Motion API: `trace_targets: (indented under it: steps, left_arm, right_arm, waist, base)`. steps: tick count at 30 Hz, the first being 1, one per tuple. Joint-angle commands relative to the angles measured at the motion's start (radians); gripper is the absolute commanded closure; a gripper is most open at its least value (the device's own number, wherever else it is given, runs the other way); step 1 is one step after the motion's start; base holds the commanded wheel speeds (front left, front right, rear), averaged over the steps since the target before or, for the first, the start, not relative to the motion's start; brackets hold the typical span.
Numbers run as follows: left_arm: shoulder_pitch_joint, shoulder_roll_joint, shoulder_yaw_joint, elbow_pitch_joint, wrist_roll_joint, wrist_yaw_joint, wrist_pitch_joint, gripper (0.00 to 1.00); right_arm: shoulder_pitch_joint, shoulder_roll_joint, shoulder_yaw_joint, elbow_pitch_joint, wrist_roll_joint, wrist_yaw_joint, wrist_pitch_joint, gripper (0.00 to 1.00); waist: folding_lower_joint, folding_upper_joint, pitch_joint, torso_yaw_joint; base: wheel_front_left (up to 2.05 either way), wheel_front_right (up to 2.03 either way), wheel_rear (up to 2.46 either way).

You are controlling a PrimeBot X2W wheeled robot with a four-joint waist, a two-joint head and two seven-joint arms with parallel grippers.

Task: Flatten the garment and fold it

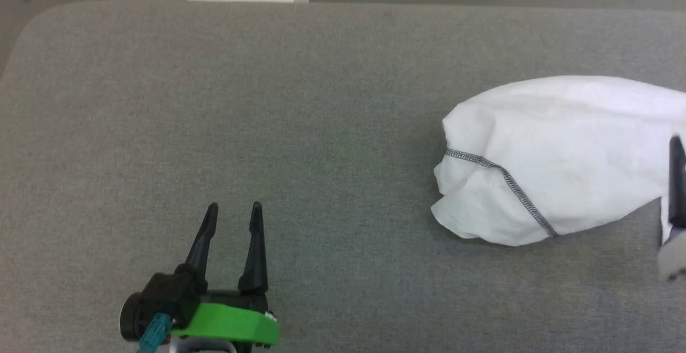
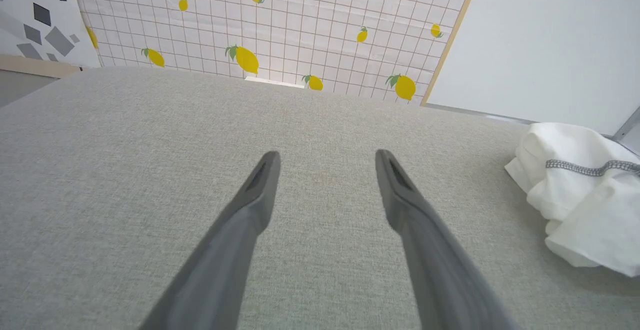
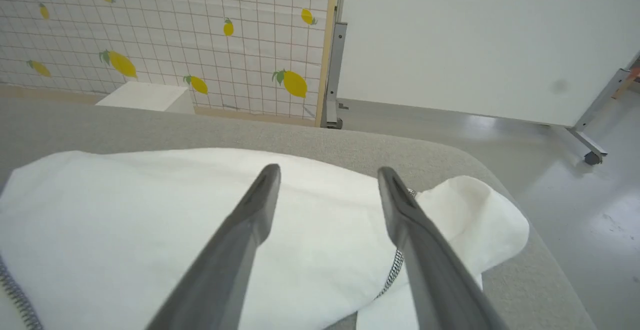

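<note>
Garment point(image 1: 557, 149) bunched on worktop's point(image 1: 268, 101) right side. Left jaws apart, well left of it. Right jaws apart above garment; right wrist view adds its far-right end near worktop corner.

Left gripper point(image 1: 234, 211): 2 long tapered black fingers point(image 1: 256, 251), black housing point(image 1: 171, 288) w/ round end cap, bright green base plate point(image 1: 236, 327), teal connector point(image 1: 155, 332). Right gripper point(image 3: 327, 175): matching dark grey fingers, slotted inner tips; pale forearm section point(image 1: 672, 256).
</note>
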Motion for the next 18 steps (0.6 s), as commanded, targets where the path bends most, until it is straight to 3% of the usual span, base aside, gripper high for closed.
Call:
trace_targets:
  steps: [1,3,6,12,18]
  left_arm:
    - [0.021,-0.003,0.011,-0.008,0.004,-0.008,-0.005,0.0]
    - [0.041,-0.003,0.019,-0.014,0.001,-0.007,-0.005,0.0]
    - [0.056,-0.003,0.026,-0.026,-0.002,-0.006,-0.005,0.0]
    - [-0.017,0.012,-0.027,-0.039,0.029,-0.057,0.018,0.0]
    - [-0.268,0.031,-0.167,-0.022,0.052,-0.129,0.222,0.0]
  right_arm:
    - [0.058,0.064,-0.013,-0.043,-0.026,-0.002,-0.028,0.0]
    - [0.133,0.146,-0.029,-0.092,-0.045,-0.002,-0.058,0.0]
    - [0.214,0.193,-0.034,-0.135,-0.059,-0.002,-0.089,0.0]
    - [0.233,0.203,-0.023,-0.151,-0.021,-0.002,-0.116,0.0]
    - [0.183,0.203,-0.038,-0.174,-0.034,-0.002,-0.118,0.0]
  waist:
    - [0.0,0.0,-0.057,-0.026]
    - [0.0,0.0,-0.063,-0.031]
    - [0.0,0.0,-0.066,-0.044]
    - [0.0,0.0,-0.043,-0.068]
    - [0.0,0.0,0.014,-0.061]
  base:
    - [0.0,0.0,0.0]
    - [0.0,0.0,0.0]
    - [0.0,0.0,0.0]
    - [0.0,0.0,0.0]
    - [0.0,0.0,0.0]
